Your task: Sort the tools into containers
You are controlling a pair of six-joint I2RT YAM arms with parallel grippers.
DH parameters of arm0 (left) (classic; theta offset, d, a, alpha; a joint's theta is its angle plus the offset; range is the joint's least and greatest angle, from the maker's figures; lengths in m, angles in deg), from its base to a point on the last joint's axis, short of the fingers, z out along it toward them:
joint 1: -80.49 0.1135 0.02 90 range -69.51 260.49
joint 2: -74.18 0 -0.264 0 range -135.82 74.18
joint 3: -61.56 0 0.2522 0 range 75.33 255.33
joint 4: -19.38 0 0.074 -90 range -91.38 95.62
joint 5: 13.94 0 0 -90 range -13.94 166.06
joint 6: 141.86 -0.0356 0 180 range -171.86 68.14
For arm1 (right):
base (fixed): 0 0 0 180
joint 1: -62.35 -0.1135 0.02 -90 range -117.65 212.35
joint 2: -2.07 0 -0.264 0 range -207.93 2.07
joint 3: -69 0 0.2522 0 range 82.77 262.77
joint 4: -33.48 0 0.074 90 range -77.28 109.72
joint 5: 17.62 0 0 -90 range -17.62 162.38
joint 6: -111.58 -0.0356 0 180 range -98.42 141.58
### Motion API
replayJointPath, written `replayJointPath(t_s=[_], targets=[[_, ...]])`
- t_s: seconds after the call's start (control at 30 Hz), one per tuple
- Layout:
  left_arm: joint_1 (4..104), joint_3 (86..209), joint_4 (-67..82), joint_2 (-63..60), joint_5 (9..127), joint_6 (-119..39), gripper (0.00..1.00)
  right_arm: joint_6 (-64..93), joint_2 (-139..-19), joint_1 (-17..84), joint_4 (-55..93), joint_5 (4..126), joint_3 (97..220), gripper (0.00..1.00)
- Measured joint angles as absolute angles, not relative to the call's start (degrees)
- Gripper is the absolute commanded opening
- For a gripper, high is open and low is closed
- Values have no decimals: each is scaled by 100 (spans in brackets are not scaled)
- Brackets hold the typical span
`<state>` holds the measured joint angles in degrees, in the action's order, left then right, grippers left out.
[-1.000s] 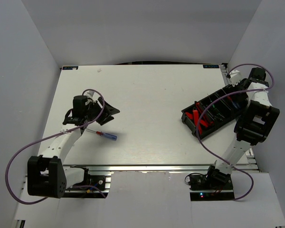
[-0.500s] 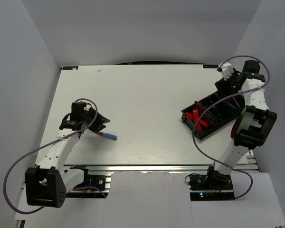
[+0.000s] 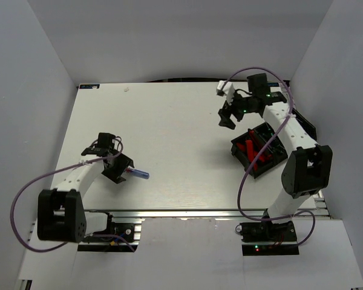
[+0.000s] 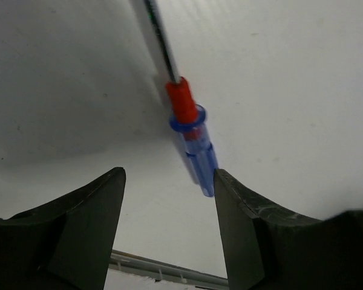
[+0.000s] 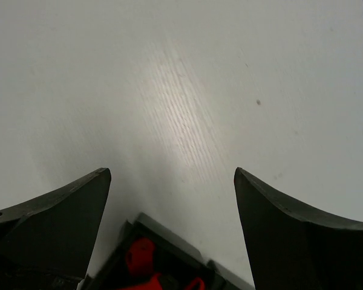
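- One screwdriver (image 4: 183, 101) lies flat on the white counter (image 3: 181, 139), near the left side and close to the front edge.
- It has a thin metal stick, a red ring, and a see-through blue handle.
- From above, its long side runs mostly left to right, tipped a little. The blue handle points right and a bit toward the front edge. The metal stick points left and goes under the left hand.
- The left hand (image 4: 167, 175) is low over the screwdriver. Its two fingers are spread wide and hold nothing. In the left wrist view, the end of the blue handle sits between the two fingertips, nearer to one of them. I cannot tell if it touches that finger.
- The right hand (image 5: 171, 174) is over bare counter a little right of the middle. Its two fingers are also spread apart, with nothing between them.
- A black bin (image 3: 242, 160) sits on the right side of the counter, turned at a slant. It is just beside the right hand, on the side nearer the front.
- Red-and-black knives (image 3: 254, 151) lie inside this bin. They are piled close together and the right arm covers part of them, so I cannot count them.
- I can count one screwdriver on the counter, two hands, and one bin in plain sight.
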<state>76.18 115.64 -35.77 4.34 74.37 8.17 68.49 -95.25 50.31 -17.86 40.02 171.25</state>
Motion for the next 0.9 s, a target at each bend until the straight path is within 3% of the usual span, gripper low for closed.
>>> replayJointPath(t_s=[0.23, 0.6, 0.73, 0.77, 0.9], targets=[[7620, 11796, -3677, -519, 7437, 852, 68, 6679, -9656, 4212, -1838, 3795, 17261, 90], [7620, 12054, -3594, -1170, 7426, 876, 58, 6521, -9746, 4094, -1932, 3718, 17364, 89], [7620, 12130, -3566, -1275, 7419, 889, 40, 6502, -9746, 3991, -1950, 3587, 17364, 90], [7622, 12141, -3551, -1301, 7404, 891, 29, 6482, -9746, 3954, -1970, 3517, 17364, 90], [7624, 12207, -3413, -1350, 7325, 817, 5, 6342, -9755, 3792, -2186, 3073, 17364, 89]])
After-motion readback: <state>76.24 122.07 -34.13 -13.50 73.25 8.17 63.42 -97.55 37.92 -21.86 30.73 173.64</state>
